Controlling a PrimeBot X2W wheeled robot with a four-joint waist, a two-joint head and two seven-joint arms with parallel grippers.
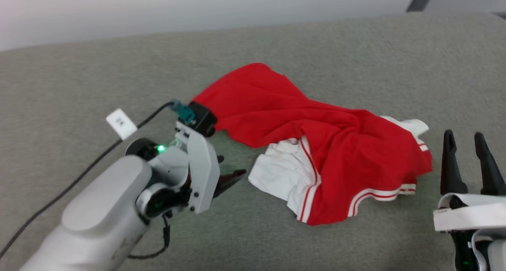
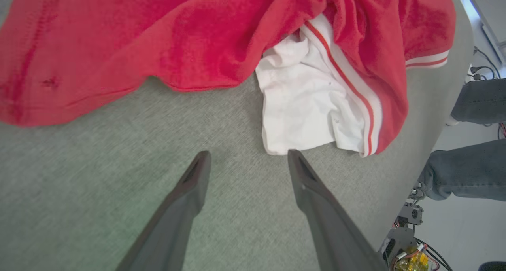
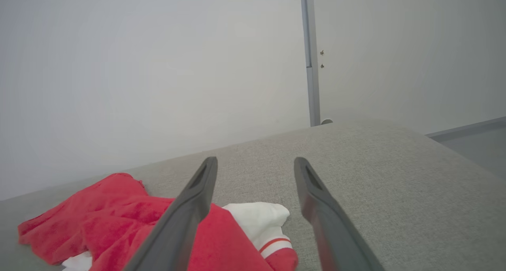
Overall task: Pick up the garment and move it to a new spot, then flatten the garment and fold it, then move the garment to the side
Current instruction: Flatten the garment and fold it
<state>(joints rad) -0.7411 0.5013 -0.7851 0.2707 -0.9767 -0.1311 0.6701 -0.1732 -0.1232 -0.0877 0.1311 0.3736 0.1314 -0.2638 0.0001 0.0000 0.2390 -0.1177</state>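
The garment [image 1: 300, 116], a red T-shirt, lies crumpled in a heap near the middle of the grey tabletop [image 1: 79, 73], running from upper left to lower right in the head view. A white sleeve [image 1: 282, 172] with red-and-white stripe trim spills out from under the red cloth on the near side. A second bit of white cloth [image 1: 411, 126] pokes out at the heap's right end, and a striped hem runs along its lower right edge. The left tool [image 1: 229, 167] sits low over the tabletop just left of the near sleeve, pointing toward the garment, with its fingers apart and nothing between them. In the left wrist view those two dark fingers [image 2: 189, 192] spread wide above bare tabletop. One tip is very near the sleeve's lower edge, though I cannot tell whether it touches. The right tool [image 1: 463, 138] stands at the lower right of the head view with its fingers pointing up the picture. It is just beside the garment's right end but clear of it, spread apart and empty. In the right wrist view it is raised over the tabletop with the red heap low to its left and a pale wall [image 3: 158, 65] behind. A black cable [image 1: 79, 176] and a white tag [image 1: 121, 123] hang by the left arm. A person's legs [image 2: 474, 168] in dark trousers are beside the tabletop's edge.
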